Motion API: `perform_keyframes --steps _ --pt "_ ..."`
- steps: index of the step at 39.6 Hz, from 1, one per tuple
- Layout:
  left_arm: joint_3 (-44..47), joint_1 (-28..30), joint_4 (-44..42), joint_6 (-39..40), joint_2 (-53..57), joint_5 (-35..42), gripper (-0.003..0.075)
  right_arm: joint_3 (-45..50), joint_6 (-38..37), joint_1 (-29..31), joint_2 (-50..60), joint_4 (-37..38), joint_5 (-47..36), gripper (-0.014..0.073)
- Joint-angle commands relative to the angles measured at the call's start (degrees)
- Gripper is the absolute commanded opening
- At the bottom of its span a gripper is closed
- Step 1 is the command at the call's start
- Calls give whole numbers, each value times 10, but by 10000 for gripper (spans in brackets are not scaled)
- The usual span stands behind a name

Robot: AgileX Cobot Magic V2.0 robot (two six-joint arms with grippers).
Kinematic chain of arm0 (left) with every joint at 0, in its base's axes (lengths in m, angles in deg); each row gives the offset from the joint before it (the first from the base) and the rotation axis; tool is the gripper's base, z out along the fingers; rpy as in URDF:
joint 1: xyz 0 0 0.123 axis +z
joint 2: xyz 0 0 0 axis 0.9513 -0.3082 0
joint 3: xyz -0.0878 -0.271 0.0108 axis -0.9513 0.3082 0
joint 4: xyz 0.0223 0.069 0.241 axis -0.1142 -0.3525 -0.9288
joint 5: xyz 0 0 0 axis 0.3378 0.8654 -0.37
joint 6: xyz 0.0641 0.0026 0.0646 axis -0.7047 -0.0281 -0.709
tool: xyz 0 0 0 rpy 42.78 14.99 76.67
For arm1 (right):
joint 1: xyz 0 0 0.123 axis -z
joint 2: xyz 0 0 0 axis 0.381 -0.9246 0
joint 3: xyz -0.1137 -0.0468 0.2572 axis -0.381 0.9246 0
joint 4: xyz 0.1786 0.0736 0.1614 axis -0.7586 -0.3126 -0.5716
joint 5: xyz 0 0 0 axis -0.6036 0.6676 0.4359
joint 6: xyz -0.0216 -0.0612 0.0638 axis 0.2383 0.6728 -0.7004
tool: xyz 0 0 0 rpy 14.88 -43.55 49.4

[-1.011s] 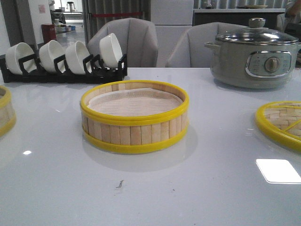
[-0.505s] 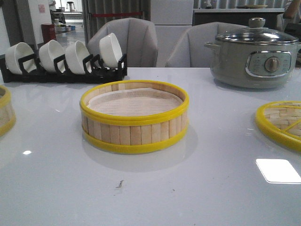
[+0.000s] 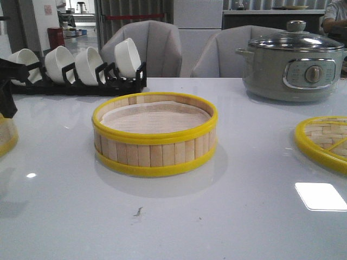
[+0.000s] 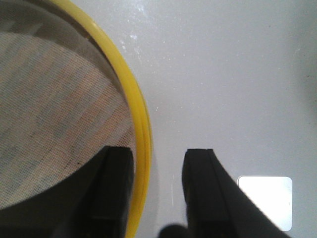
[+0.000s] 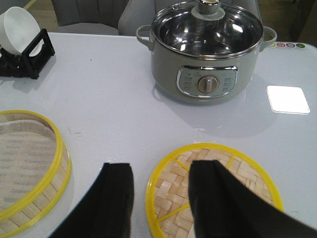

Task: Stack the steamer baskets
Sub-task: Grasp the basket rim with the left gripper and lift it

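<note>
Left gripper (image 4: pixel 159 163), jaws spread, straddling the rim of the far-left steamer basket (image 4: pixel 74 124); centre steamer basket (image 3: pixel 155 134) on the table (image 3: pixel 244 216); right gripper (image 5: pixel 161 191), jaws spread, above the woven lid (image 5: pixel 237 173)

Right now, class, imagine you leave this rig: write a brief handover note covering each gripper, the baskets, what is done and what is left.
Left gripper: open, its fingers straddling the yellow rim of the left steamer basket at the table's left edge; not yet shut.
Right gripper: open, holding nothing, above the woven lid.
Centre steamer basket: on the table, nothing on it.
Done: no stacking so far.
Left: shut on the left basket, lift it, set it on the centre one.
</note>
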Motion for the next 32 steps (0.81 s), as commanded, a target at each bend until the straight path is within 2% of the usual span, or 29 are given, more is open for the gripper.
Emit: perform_keyframes --steps 1,10,14,17,19,26,32 --pt "-18 -1 1 1 14 33 316 -24 -1 1 4 -1 -42 382" --pt "-18 -1 1 1 0 41 298 -24 -1 1 4 -1 -42 382" --pt "-18 -1 -2 1 -1 49 200 -24 -1 1 4 -1 -43 382" --pt "-18 -1 -2 1 -1 51 71 -24 -1 1 4 -1 -43 382" --pt "-18 -1 -2 1 -1 53 97 -24 -1 1 4 -1 -43 382" --pt "-18 -1 -2 1 -1 53 88 -24 -1 1 4 -1 -43 382" --pt "-49 -3 0 7 1 20 88 -24 -1 1 4 -1 -43 382"
